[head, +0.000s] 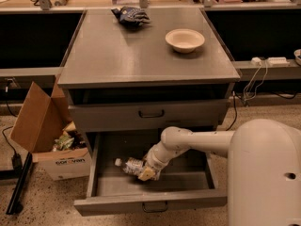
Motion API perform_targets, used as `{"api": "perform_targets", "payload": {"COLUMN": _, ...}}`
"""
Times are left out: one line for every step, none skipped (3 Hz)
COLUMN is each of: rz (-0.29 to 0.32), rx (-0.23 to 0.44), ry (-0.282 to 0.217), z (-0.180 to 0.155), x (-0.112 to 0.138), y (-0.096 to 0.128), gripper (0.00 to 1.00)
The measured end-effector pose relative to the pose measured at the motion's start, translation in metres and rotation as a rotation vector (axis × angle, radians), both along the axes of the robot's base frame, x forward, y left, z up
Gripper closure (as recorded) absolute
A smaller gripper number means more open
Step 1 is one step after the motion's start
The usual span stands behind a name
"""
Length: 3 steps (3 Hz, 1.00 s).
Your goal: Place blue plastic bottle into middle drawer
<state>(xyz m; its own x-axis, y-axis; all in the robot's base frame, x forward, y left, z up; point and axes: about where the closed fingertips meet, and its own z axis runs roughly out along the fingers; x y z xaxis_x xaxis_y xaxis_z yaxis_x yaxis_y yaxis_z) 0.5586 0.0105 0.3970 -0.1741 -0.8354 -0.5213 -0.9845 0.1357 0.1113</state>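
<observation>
The middle drawer [150,202] is pulled open at the bottom of the grey cabinet, showing its deep flat tray. The blue plastic bottle [130,165] lies on its side inside the drawer, white cap pointing left, low over the left part of the tray. My gripper [146,172] reaches down into the drawer from the right and is opening around the bottle's right end. I cannot tell whether the bottle touches the tray floor.
A closed grey drawer with a taller front panel [150,114] sits just above my arm. A cream bowl [185,39] and a dark blue snack bag [131,15] rest on the cabinet top. An open cardboard box [47,135] stands on the floor to the left.
</observation>
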Motion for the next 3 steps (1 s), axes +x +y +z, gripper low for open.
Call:
{"api": "perform_targets", "payload": {"rz": -0.012, "rx": 0.002, "ry": 0.018, "z": -0.0115, "x": 0.0024, "y": -0.0015, "gripper": 0.61}}
{"api": "perform_targets", "payload": {"rz": -0.019, "rx": 0.007, "ry": 0.024, "z": -0.0165, "x": 0.0040, "y": -0.0027, "gripper": 0.37}}
{"api": "perform_targets", "payload": {"rz": -0.021, "rx": 0.012, "ry": 0.025, "z": -0.0172, "x": 0.0046, "y": -0.0032, "gripper": 0.13}}
